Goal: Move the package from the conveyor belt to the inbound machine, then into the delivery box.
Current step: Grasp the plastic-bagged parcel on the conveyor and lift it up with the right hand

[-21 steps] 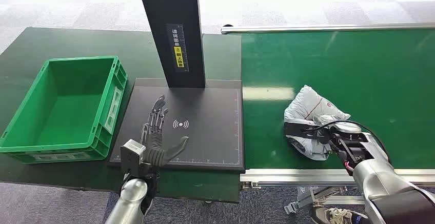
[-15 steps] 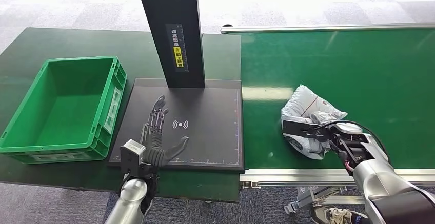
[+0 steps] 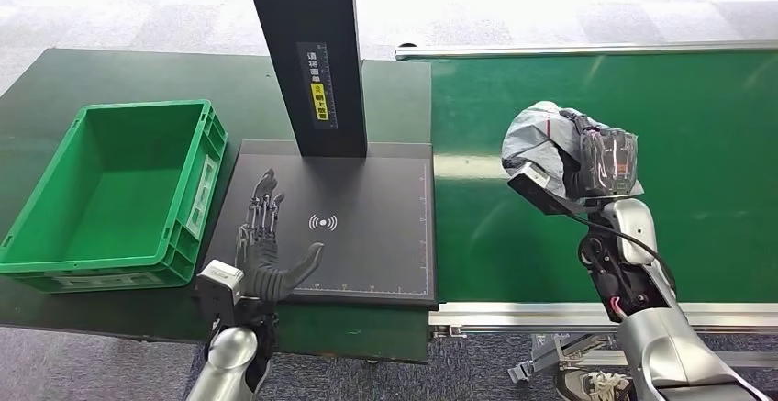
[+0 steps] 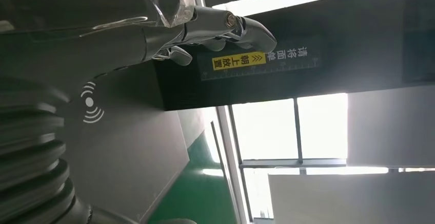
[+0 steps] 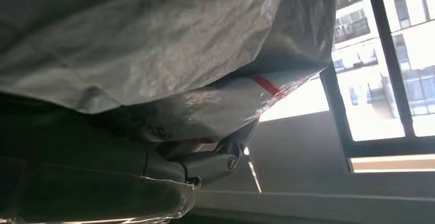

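My right hand [image 3: 596,164] grips the grey-white plastic package [image 3: 537,137] and holds it up above the green conveyor belt [image 3: 697,135]. In the right wrist view the crumpled package [image 5: 169,65] with a red stripe lies across the hand [image 5: 102,183]. The inbound machine is a black scan plate [image 3: 367,236] with a black post [image 3: 307,52]. My left hand [image 3: 261,250] lies open with fingers spread over the plate's near left part; its fingers [image 4: 225,26] reach toward the post's yellow label [image 4: 238,60]. The green delivery box [image 3: 119,190] stands empty left of the plate.
The dark green table [image 3: 110,75] carries the box and the scan plate. The belt's metal rail [image 3: 587,314] runs along its near edge, and another rail [image 3: 587,50] along the far edge. Grey carpet lies beyond.
My right hand has lifted the package off the belt and raised it well above the surface. The left hand has shifted slightly toward the left over the plate.
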Tool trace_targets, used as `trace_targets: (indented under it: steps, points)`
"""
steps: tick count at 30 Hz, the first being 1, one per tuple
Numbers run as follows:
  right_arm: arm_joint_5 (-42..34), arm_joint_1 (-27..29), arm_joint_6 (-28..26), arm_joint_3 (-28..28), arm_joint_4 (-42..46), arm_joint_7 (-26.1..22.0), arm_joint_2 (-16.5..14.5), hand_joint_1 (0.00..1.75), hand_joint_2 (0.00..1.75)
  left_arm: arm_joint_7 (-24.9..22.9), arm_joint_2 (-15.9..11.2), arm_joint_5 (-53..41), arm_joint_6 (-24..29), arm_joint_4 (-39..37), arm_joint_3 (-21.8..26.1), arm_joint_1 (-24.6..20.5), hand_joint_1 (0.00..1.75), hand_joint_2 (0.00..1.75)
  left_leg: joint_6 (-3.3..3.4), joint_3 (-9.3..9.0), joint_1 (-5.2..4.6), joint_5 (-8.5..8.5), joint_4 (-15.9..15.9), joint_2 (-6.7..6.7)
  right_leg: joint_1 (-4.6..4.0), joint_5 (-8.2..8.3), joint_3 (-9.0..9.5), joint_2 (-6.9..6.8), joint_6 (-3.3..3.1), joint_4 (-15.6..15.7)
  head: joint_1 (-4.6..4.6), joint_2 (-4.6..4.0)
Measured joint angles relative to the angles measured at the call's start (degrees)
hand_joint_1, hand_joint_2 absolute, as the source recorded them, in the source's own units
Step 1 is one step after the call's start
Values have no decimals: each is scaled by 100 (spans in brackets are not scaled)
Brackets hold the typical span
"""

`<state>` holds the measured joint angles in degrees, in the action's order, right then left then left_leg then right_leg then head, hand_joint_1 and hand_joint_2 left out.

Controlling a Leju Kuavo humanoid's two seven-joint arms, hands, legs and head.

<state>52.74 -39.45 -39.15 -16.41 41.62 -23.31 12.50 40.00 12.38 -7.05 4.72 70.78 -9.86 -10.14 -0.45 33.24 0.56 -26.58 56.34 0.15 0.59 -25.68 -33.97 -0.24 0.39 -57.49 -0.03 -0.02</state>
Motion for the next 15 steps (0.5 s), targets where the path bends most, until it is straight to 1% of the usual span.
trace_targets:
  steps: [3,6,9,15]
  points:
    - [553,153,60,83,511,15,-46,175,175,2,-31,89,-2,-7,-58,-57,0,175,0,0,0,1,0,1,0,0,0,0,0,0,-1,0]
    - [933,110,215,5,767,81,-61,175,175,2,-73,160,0,-31,-135,-133,0,175,1,-1,0,3,0,2,0,2,2,0,-1,0,-1,-1]
    - [1062,-12,313,-117,876,100,-65,175,175,3,-104,193,8,-55,-193,-186,0,175,1,-2,0,4,0,3,0,3,1,1,-1,0,-1,0]
    - [1075,-134,333,-223,966,122,-66,175,175,2,-146,206,16,-59,-268,-208,0,175,1,0,0,3,0,1,0,1,-1,1,-1,0,-1,1]
